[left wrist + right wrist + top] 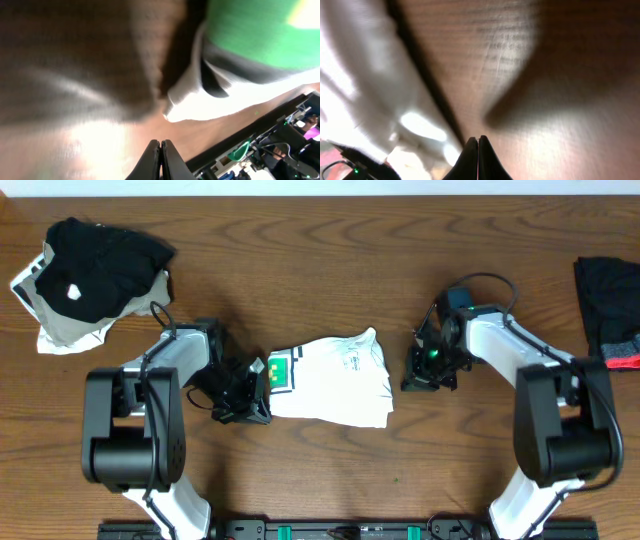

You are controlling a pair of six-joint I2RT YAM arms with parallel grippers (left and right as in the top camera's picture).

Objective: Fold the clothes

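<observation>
**T-shirt lies folded mid-table, both tools closed and empty**

The T-shirt sits as a compact white bundle in the middle of the table, somewhat nearer the edge where the arms are mounted. A green mark shows on the end facing the left arm.

The left tool is down at the table just beside that green-marked end. In the left wrist view its fingers are pressed together with nothing between them.

The right tool is near the shirt's other end, with a strip of bare wood between. Its fingers are also closed on nothing.

A black garment with a white spot is heaped at the far left corner, and a black garment with red trim lies at the right edge.
</observation>
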